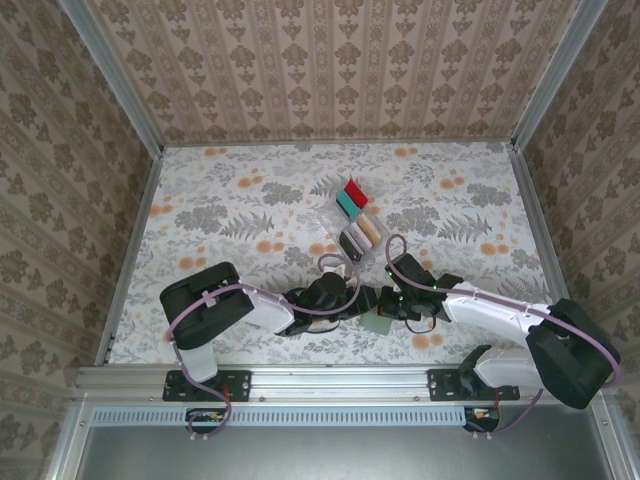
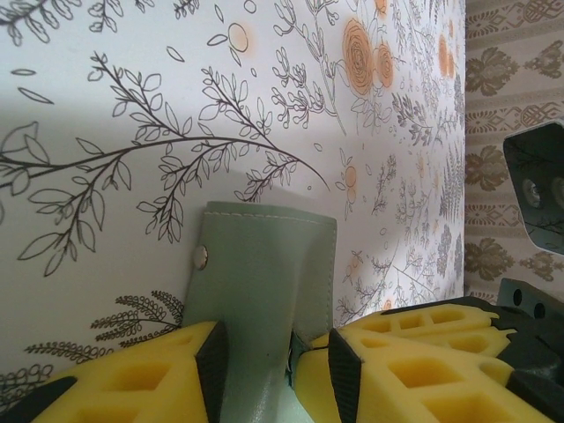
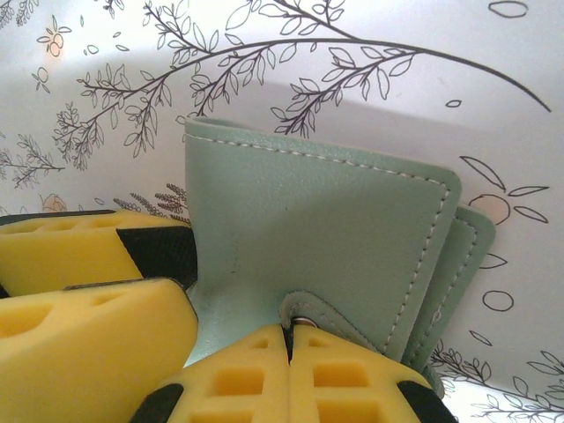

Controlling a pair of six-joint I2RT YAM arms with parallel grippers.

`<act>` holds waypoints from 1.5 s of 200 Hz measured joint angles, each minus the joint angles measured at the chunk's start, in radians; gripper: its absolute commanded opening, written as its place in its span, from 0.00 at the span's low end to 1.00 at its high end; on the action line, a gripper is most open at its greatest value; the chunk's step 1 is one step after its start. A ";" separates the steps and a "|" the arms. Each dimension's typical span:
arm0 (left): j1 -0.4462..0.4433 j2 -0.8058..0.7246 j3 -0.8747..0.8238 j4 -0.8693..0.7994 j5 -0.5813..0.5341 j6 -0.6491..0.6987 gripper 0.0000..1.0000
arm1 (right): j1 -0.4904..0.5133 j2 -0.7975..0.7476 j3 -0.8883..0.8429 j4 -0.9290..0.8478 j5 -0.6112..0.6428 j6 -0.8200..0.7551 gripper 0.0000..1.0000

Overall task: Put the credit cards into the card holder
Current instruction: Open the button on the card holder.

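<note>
The grey-green card holder (image 1: 377, 323) lies near the table's front edge, between both grippers. My left gripper (image 2: 278, 352) is part open at the card holder (image 2: 264, 264), its fingers apart. My right gripper (image 3: 289, 339) is shut on the snap tab of the card holder (image 3: 317, 220), which is partly folded open. The left gripper's fingers (image 3: 88, 344) straddle its left edge. The credit cards sit further back: a red card (image 1: 356, 192), a teal card (image 1: 346, 203), a beige card (image 1: 368, 230) and a dark card (image 1: 352, 242).
A clear plastic divided tray (image 1: 338, 222) holds the cards at the table's middle, behind the grippers. Both arms (image 1: 260, 305) (image 1: 490, 310) reach in low from the front corners. Patterned walls ring the floral tabletop (image 1: 220, 200).
</note>
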 measured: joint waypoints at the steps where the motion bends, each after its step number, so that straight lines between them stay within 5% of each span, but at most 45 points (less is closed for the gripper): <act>1: 0.000 0.000 0.000 0.001 0.000 0.000 0.48 | 0.000 0.000 0.000 0.001 0.000 0.000 0.00; 84: 0.000 0.001 -0.003 0.000 -0.007 -0.010 0.38 | 0.001 -0.005 -0.004 0.008 0.000 0.004 0.00; 112: -0.004 -0.008 -0.015 -0.014 -0.026 -0.016 0.36 | 0.010 -0.038 -0.004 -0.013 0.003 0.005 0.29; 137: -0.016 -0.039 -0.026 -0.057 -0.035 -0.018 0.41 | 0.012 -0.111 -0.004 -0.067 0.044 0.006 0.40; 210: -0.021 -0.061 0.000 -0.121 -0.026 -0.003 0.58 | 0.003 -0.059 -0.004 -0.109 0.077 0.026 0.15; 300: -0.027 -0.171 0.048 -0.468 -0.077 0.055 0.61 | -0.003 0.014 0.009 -0.040 0.062 0.034 0.13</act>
